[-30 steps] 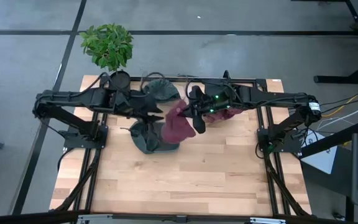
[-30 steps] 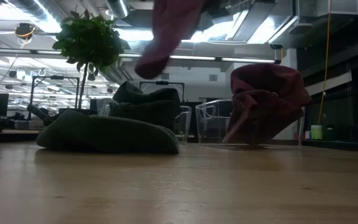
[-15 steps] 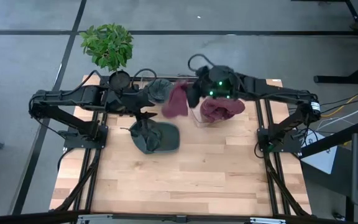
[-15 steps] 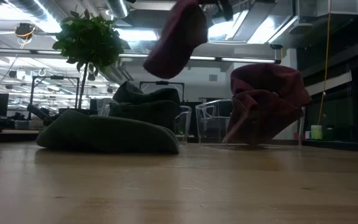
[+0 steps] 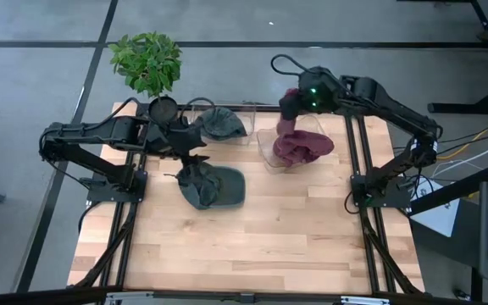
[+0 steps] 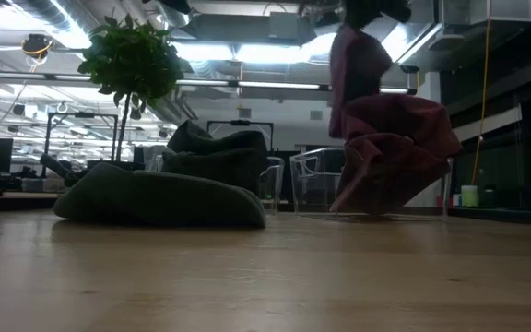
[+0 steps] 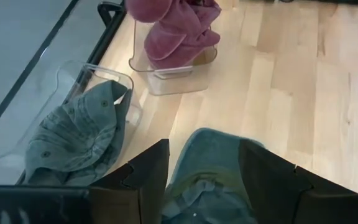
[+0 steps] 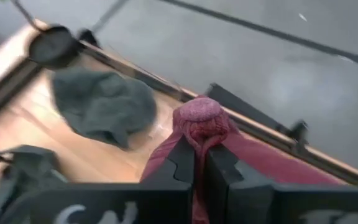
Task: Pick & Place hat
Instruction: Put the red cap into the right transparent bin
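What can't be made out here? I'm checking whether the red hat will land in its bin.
- Clear bin, high view: its floor is hidden by the red hat lying in it.
- Right gripper, low view: cut off by the top edge; only its fingertips and the hanging red hat show.
- Green hat on the table, left wrist view: partly hidden behind the left gripper's fingers.

A leafy green potted plant stands at the upper left of the high view, its dark pot on the far left corner of the pale wooden counter. The floor around is grey, crossed by dark lines. In the low view, ceiling lights glow at the top of the frame.
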`<state>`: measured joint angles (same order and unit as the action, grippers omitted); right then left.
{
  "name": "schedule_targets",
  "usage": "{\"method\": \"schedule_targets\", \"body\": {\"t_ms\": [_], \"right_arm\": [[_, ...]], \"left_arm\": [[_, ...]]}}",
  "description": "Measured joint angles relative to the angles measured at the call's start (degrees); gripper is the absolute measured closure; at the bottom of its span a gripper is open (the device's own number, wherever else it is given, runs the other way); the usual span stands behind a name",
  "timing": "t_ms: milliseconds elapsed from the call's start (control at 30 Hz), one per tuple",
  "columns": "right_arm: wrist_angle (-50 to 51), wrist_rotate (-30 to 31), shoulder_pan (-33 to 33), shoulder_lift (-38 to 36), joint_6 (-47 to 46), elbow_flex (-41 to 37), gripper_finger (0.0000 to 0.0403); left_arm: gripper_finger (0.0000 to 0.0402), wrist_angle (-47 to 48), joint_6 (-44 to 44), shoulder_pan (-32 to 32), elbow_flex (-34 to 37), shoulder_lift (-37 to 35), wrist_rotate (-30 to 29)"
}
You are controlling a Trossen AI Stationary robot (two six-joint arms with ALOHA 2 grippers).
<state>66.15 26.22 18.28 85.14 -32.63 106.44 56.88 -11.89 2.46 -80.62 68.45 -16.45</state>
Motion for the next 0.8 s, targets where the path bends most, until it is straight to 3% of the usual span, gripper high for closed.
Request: {"method": "schedule_targets", "body": {"t_ms": [267, 600, 800], "right_arm": [[5.3, -0.4, 3.2, -0.2, -2.8, -0.9, 0.039], [19.0, -3.6, 3.8, -0.2, -13.0, -0.9, 0.039], [19.8, -6.9, 3.9, -0.3, -14.1, -4.8, 0.0389]], "left_arm": [[0.0215, 0.7, 4.2, 0.0, 0.0, 0.0, 0.0], [0.0215, 0.6, 5.2, 0.0, 0.0, 0.0, -0.2], [0.0215, 0.6, 7.2, 0.0, 0.0, 0.0, -1.7]]}}
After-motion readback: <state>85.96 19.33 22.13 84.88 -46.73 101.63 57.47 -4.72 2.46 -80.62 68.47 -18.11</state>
